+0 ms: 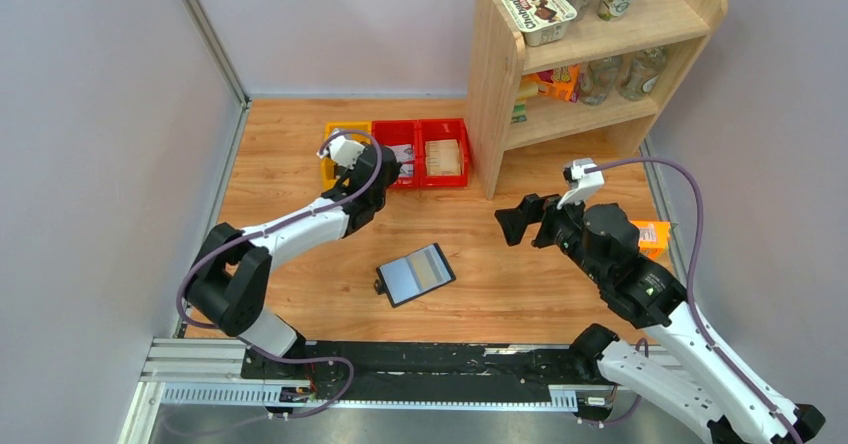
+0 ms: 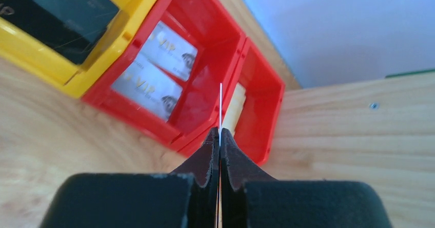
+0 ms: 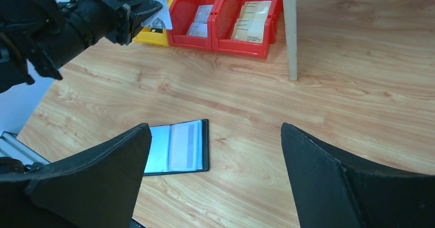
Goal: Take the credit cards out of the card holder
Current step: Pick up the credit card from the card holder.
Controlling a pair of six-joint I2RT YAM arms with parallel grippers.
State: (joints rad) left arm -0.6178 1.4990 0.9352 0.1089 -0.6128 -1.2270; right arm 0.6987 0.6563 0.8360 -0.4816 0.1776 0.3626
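Note:
The card holder lies open and flat on the wooden table between the arms, grey-blue lining up; it also shows in the right wrist view. A pale card with a grey stripe sits in its right half. My left gripper is shut on a thin card above the front of the bins. That card shows edge-on in the left wrist view and with a pale face in the right wrist view. My right gripper is open and empty, raised to the right of the holder.
A yellow bin holds dark flat cards. Two red bins beside it hold whitish printed cards. A wooden shelf stands at the back right, its leg on the table. An orange carton lies by my right arm.

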